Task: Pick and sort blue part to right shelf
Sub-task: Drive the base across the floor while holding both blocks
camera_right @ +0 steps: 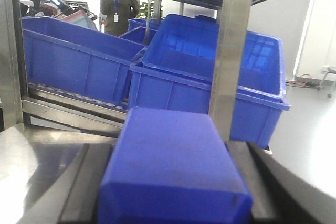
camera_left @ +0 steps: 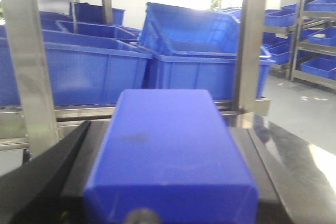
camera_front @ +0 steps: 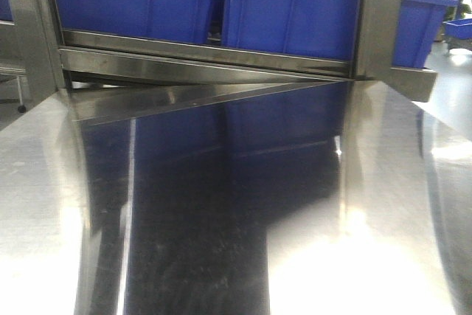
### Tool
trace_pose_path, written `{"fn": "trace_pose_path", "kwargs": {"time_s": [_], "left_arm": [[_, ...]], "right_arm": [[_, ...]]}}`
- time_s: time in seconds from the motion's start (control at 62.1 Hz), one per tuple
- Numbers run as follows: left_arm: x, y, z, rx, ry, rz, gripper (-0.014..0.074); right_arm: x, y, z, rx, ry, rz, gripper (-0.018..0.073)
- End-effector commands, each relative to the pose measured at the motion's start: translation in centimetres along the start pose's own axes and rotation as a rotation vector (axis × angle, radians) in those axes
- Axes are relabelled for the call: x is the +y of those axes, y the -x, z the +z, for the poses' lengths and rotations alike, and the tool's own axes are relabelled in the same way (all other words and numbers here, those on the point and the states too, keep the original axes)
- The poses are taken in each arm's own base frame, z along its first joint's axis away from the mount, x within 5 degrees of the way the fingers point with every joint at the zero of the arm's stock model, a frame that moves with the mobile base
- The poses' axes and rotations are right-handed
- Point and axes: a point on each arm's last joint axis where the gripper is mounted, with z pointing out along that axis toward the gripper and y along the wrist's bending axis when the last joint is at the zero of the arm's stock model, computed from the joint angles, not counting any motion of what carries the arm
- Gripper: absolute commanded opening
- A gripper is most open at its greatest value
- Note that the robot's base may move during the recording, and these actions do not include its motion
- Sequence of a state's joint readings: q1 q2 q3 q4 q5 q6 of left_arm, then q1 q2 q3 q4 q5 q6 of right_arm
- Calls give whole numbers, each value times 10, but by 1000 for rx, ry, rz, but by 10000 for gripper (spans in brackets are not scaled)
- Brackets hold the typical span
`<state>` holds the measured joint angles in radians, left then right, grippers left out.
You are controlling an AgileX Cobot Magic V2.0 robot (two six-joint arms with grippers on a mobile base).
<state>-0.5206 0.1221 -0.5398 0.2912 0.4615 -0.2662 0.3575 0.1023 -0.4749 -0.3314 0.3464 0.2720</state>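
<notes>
Over the bench [camera_front: 221,256], facing the right shelf [camera_front: 199,60]: a blue block [camera_left: 168,166] sits between the fingers of your left hand [camera_left: 163,127], another block [camera_right: 173,182] in your right hand [camera_right: 170,145]. Firm grip or not: cannot tell. Placing into a crate [camera_front: 295,12] looks not yet done.

Blue part [camera_right: 173,177] fills lower centre, clamped in right gripper [camera_right: 173,145]; dark fingers [camera_right: 79,182] tight against both its sides. Steel bench [camera_right: 26,156] beneath, far edge meeting right shelf [camera_right: 233,51]: upright post, flat front rail, roller track [camera_right: 79,97]. Blue crates [camera_right: 68,61] side by side on track; right-hand one has another crate nested in it, tilted. Person [camera_right: 119,6] stands behind, top left.
</notes>
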Motion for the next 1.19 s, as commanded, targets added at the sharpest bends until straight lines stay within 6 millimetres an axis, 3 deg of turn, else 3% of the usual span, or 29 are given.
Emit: {"fn": "trace_pose_path", "kwargs": {"time_s": [0.0, 1.176], "left_arm": [[-2, 15, -1, -94, -25, 0, 294], [-2, 15, -1, -91, -8, -8, 294]], "right_arm": [[2, 17, -1, -111, 20, -29, 225], [1, 16, 0, -105, 19, -30, 225]]}}
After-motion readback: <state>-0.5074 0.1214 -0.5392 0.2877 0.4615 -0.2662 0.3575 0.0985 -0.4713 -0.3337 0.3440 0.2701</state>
